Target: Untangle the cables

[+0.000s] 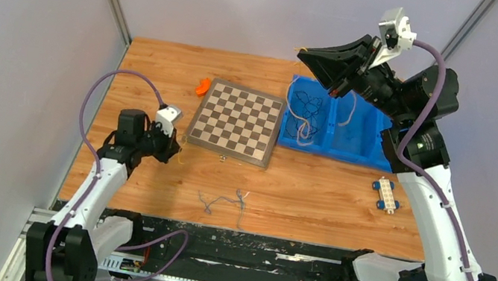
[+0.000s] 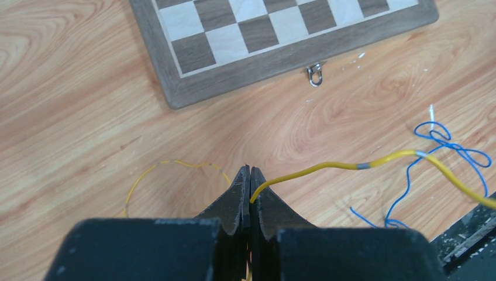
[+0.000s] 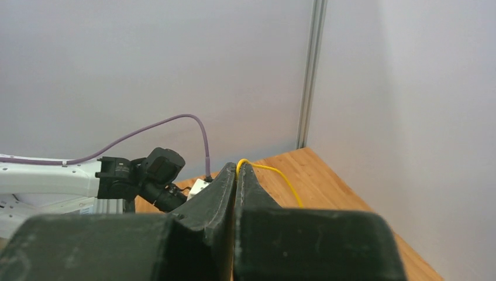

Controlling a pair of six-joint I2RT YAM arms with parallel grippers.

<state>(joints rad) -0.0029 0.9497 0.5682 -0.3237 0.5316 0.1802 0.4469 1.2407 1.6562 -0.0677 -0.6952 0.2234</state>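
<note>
Here my left gripper (image 2: 250, 171) is clenched on the yellow cable (image 2: 327, 167), which trails rightward across the blue wire (image 2: 436, 134) (my raised right gripper (image 3: 236, 168) likewise pinches a yellow strand (image 3: 275, 171)).

Wooden table (image 1: 314, 188) carrying a chessboard (image 1: 237, 121), orange piece (image 1: 202, 86) lying beside its far-left corner, blue bin (image 1: 364, 132) sitting right, white block (image 1: 386, 195) and blue cable (image 2: 437, 134) lying nearer.

Chessboard (image 1: 238, 121) blocks centre, bin (image 1: 363, 136) seemingly back-right
</note>
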